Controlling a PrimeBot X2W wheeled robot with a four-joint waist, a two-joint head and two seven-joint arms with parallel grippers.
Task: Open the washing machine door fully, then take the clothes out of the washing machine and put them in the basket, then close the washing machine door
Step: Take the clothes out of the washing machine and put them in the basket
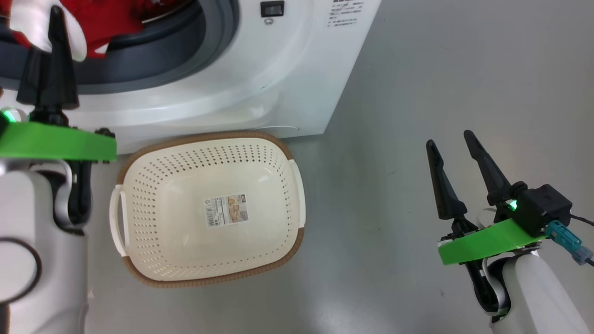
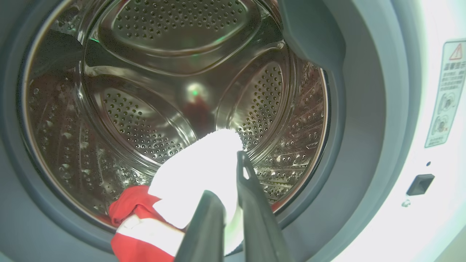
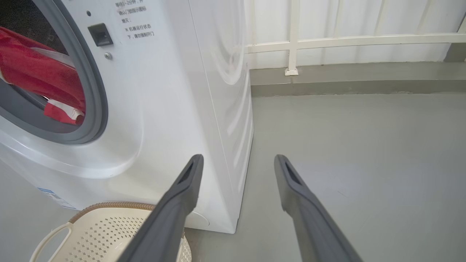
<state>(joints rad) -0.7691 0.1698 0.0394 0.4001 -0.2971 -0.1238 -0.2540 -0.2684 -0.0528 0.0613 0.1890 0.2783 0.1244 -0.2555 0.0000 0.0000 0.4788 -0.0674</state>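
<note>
washing machine [image 2: 418, 218]: warning-triangle label [image 2: 450, 92], Chinese print | basket [image 1: 139, 157]: paper label [image 1: 227, 210], illegible

I'm eyeballing my bot: left gripper [image 1: 54, 18] and right gripper [image 1: 449, 137] are both sporting long dark tapered fingers [image 1: 443, 185] on bright green plates [image 1: 487, 241], over chunky white forearms [image 1: 41, 260]. A green light [image 1: 513, 204] is glowing by the right wrist, next to a teal connector [image 1: 564, 234] and black cable [image 1: 583, 218].
</note>
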